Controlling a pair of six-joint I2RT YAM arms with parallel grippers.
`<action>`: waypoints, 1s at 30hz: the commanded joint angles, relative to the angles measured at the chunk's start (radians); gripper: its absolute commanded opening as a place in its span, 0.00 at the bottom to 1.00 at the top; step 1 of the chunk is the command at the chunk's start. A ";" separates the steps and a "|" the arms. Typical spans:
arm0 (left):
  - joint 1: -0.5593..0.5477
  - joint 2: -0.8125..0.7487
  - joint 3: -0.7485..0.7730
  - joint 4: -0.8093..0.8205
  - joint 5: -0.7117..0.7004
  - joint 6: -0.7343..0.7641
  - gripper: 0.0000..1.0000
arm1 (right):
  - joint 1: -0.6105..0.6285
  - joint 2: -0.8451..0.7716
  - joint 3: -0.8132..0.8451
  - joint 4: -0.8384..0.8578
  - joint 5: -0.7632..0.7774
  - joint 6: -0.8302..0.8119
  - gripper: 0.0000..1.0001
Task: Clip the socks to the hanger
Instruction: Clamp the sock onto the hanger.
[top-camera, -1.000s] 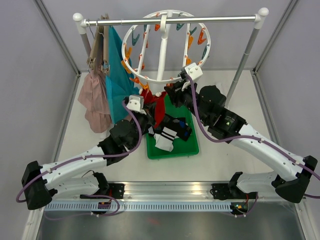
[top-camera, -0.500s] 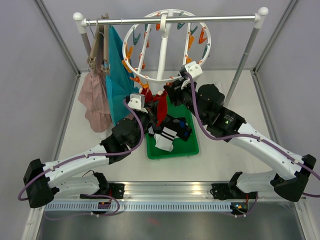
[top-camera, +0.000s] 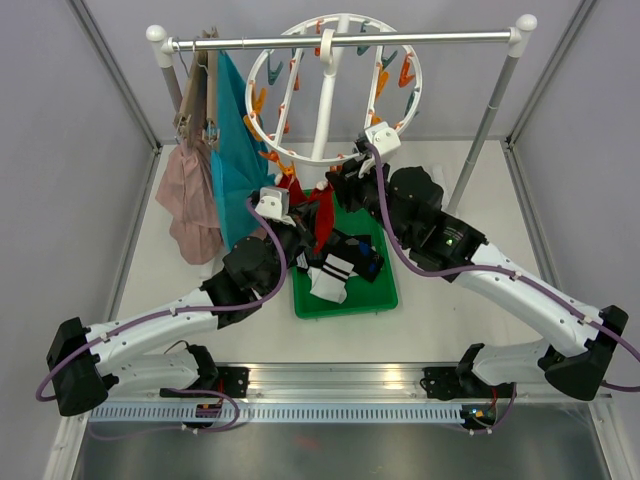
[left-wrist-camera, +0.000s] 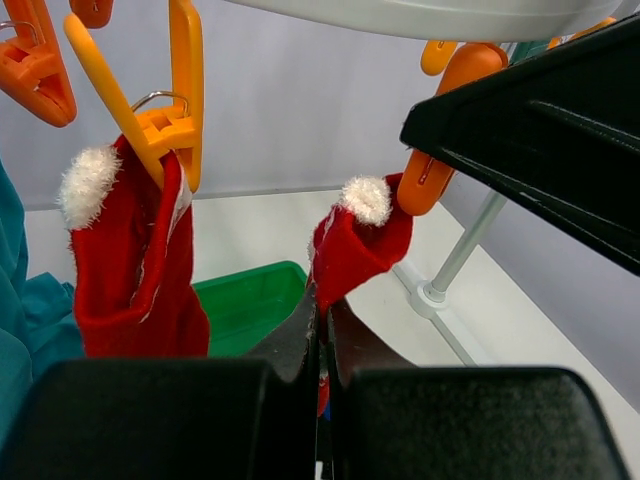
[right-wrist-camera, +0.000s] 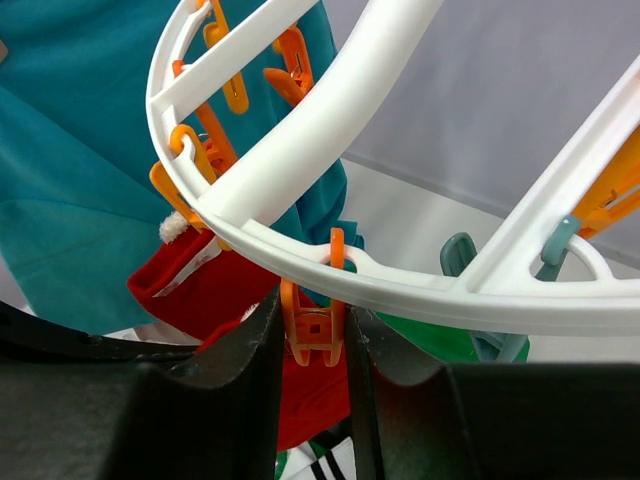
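One red sock (left-wrist-camera: 358, 250) is pinched near its top in the fully shut left gripper (left-wrist-camera: 322, 345); its white-tufted top sits right beside an orange clip (right-wrist-camera: 312, 330) hanging under the rim of the round white hanger (right-wrist-camera: 330, 110). The right gripper (right-wrist-camera: 312, 312) is partly closed, both fingers squeezing that orange clip; cannot tell if the clip has bitten the sock. Just left, a second red sock (left-wrist-camera: 130, 270) hangs clipped; more socks (top-camera: 340, 268) lie in the green tray (top-camera: 378, 292).
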 joint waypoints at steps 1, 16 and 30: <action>0.004 -0.020 0.042 0.057 0.019 -0.038 0.02 | 0.003 0.011 0.047 0.002 0.029 0.013 0.00; 0.003 -0.034 0.022 0.063 0.048 -0.055 0.02 | 0.003 0.028 0.074 -0.005 0.041 0.034 0.00; 0.003 -0.016 0.014 0.095 0.086 -0.081 0.02 | 0.005 0.043 0.085 -0.005 0.046 0.056 0.00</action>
